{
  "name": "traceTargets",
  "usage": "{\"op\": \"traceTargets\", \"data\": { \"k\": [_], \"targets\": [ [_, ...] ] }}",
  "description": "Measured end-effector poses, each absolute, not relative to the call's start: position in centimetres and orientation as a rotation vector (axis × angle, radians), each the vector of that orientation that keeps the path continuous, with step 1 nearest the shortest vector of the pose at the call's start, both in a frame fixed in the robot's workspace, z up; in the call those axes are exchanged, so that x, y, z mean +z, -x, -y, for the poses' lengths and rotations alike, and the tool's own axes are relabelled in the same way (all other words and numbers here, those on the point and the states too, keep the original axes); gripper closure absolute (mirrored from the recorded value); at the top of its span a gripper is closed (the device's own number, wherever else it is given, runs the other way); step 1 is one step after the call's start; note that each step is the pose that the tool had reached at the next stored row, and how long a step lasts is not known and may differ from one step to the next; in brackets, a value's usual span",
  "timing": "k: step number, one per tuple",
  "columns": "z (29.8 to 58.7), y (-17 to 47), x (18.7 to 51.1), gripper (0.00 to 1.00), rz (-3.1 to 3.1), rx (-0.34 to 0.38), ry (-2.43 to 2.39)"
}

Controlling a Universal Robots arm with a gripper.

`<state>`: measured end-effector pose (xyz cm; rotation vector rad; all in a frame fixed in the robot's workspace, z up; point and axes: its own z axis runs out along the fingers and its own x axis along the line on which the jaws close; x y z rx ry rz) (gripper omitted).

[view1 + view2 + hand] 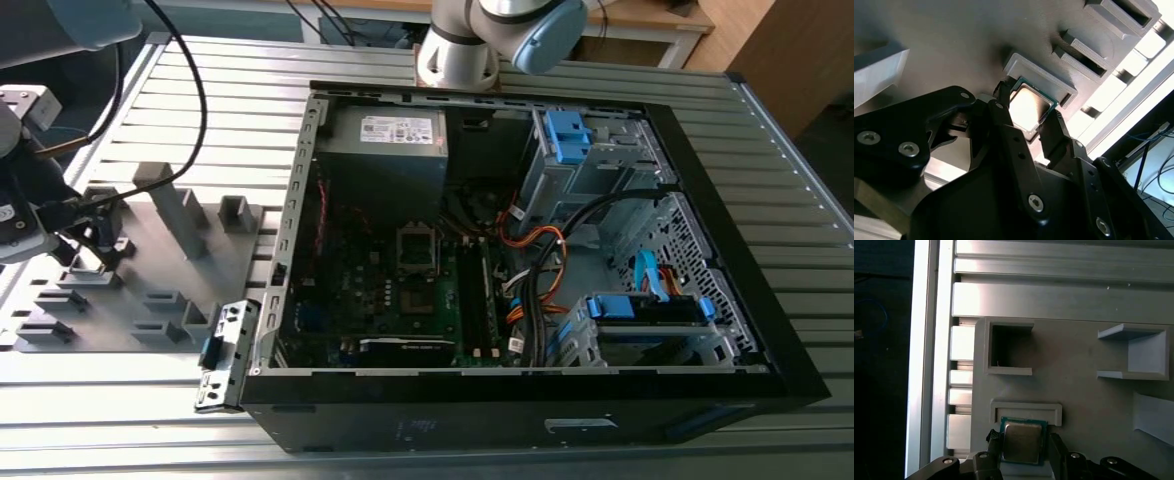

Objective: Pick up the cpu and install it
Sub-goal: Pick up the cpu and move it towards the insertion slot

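Grey printed plastic is my reference: the fixture plate [254,262] lies on the slatted metal table [200,90]. It sits just beside the open black computer case [534,385], on the exterior view's left of it. Towards the plate's side farthest from the case, I see the gripper [1026,106] low over the plate. In both wrist views its two black fingers [1009,135] press against opposite edges of the cpu [1023,441], so I read the claw as closed on the chip. The cpu's silvery top faces up with a green border showing. It sits level at a shallow framed holder [1026,407] on the plate and overlaps the holder's rim. Whether it rests there or hangs just clear I cannot tell. A deeper square pocket [985,347] stands next to that holder on the plate.
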<state>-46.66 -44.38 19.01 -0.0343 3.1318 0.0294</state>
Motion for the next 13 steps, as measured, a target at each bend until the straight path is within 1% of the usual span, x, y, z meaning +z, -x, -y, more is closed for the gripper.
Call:
{"op": "traceTargets", "data": {
  "k": [13],
  "targets": [
    [44.33, 46.73, 18.54, 0.49, -3.132, 0.022, 0.035]
  ]
}}
